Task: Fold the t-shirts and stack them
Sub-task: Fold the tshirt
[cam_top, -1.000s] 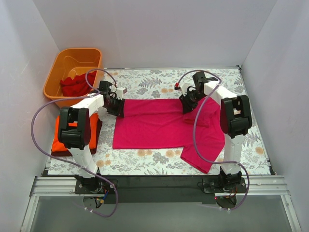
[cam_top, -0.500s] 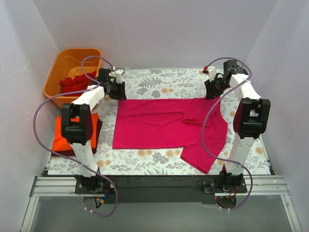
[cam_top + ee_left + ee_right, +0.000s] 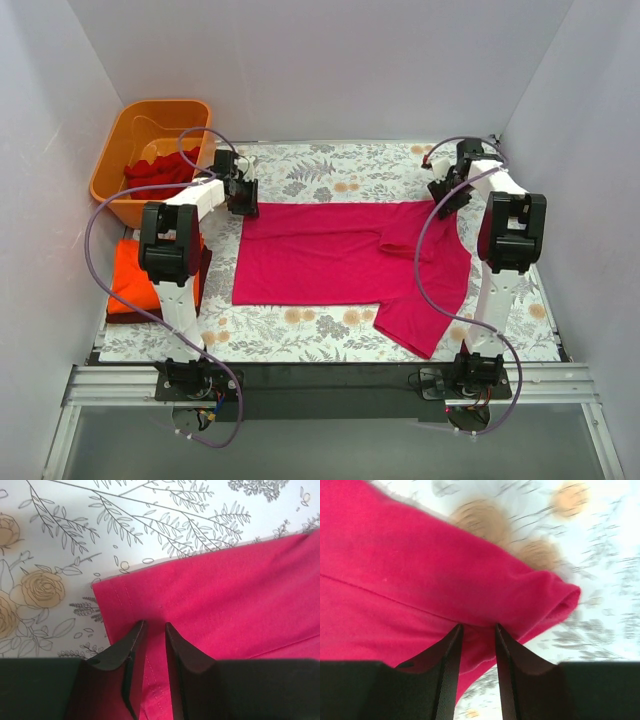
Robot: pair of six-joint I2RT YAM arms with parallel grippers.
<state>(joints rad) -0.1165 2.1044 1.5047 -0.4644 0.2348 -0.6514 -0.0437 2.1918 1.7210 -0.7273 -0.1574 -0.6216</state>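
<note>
At far left, an orange tub [image 3: 112, 165] held a red t-shirt [image 3: 160, 176]; nearer, a folded orange t-shirt [image 3: 130, 280] lay. The left gripper [image 3: 154, 625] was part open over the far-left hem corner of the pink t-shirt [image 3: 330, 260], spread across the table [image 3: 330, 165]. The right gripper [image 3: 477, 627] was part open over its far-right edge.

Spread t-shirt [image 3: 330, 260] flat on table [image 3: 330, 165], centre; one sleeve runs out toward near-right. Left pincer [image 3: 243, 195] at its far-left corner, over hem in wrist view [image 3: 152, 625]. Right pincer [image 3: 447, 195] at far-right corner, over cloth edge [image 3: 477, 627]. Tub [image 3: 200, 115] at table's far-left corner, behind left pincer; t-shirt in tub [image 3: 160, 175]. Folded stack [image 3: 125, 285] at left table edge, left of spread t-shirt, in front of tub, partly hidden behind left arm [image 3: 165, 245].
</note>
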